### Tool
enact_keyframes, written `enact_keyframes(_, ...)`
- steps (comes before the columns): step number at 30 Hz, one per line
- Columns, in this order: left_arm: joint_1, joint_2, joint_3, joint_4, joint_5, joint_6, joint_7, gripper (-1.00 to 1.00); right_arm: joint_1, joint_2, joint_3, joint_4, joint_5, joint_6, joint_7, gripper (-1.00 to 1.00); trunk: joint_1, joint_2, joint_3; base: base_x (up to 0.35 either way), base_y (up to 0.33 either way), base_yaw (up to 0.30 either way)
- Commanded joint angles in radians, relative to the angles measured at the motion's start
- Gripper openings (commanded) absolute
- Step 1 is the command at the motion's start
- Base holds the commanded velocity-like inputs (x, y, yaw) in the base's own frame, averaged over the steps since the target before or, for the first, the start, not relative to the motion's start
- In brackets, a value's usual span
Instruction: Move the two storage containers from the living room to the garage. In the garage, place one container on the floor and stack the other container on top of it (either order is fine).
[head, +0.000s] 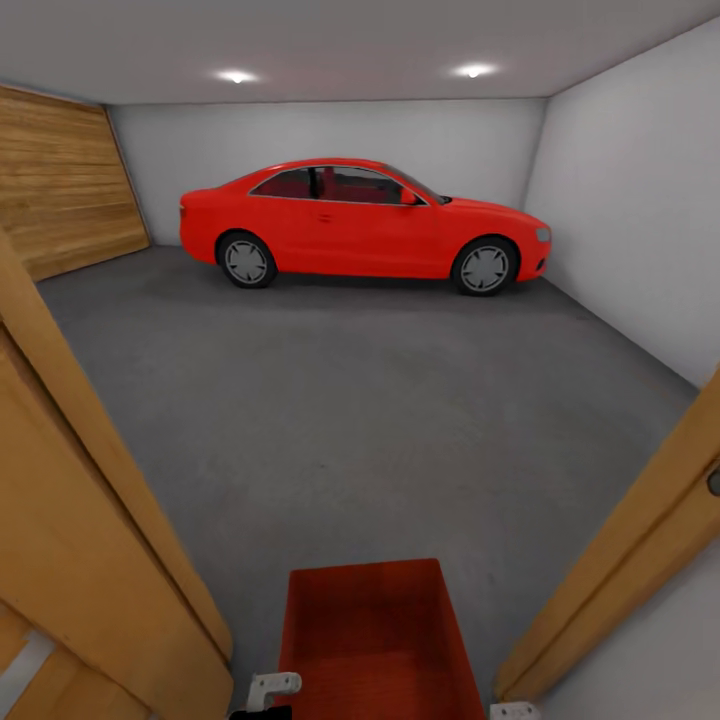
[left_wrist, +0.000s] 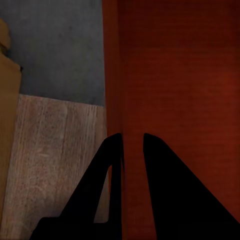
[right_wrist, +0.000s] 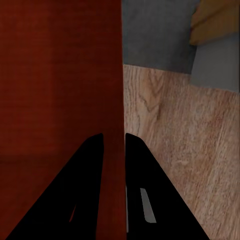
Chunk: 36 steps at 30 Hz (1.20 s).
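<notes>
One storage container (head: 372, 640), its near end cut off, faces the garage floor (head: 370, 400).

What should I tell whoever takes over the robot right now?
Left hand: shut on the bin's wall.
Right hand: shut on the opposite wall.
The bin is carried in front of the robot, at the doorway into the garage, between the wooden door frames. The red car is parked at the far wall.
Done: one bin brought to the threshold.
Left: set it on the grey floor, fetch the second bin, stack it on top.
</notes>
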Motion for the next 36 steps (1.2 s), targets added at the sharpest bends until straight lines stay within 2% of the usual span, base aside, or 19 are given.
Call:
enact_keyframes(1, -0.001, 0.039, -0.038, -0.004, 0.013, -0.042, -0.001, -1.00, 0.000, -0.002, 0.012, 0.001, -0.024, 0.018, 0.022, -1.00, 0.000, 0.000, -0.001, 0.266, 0.000, 0.000)
enact_keyframes(36, 0.000, 0.039, -0.038, -0.004, 0.013, -0.042, 0.000, -1.00, 0.001, -0.002, 0.012, 0.000, -0.024, 0.015, 0.022, -1.00, 0.000, 0.000, -0.001, 0.248, 0.020, 0.000)
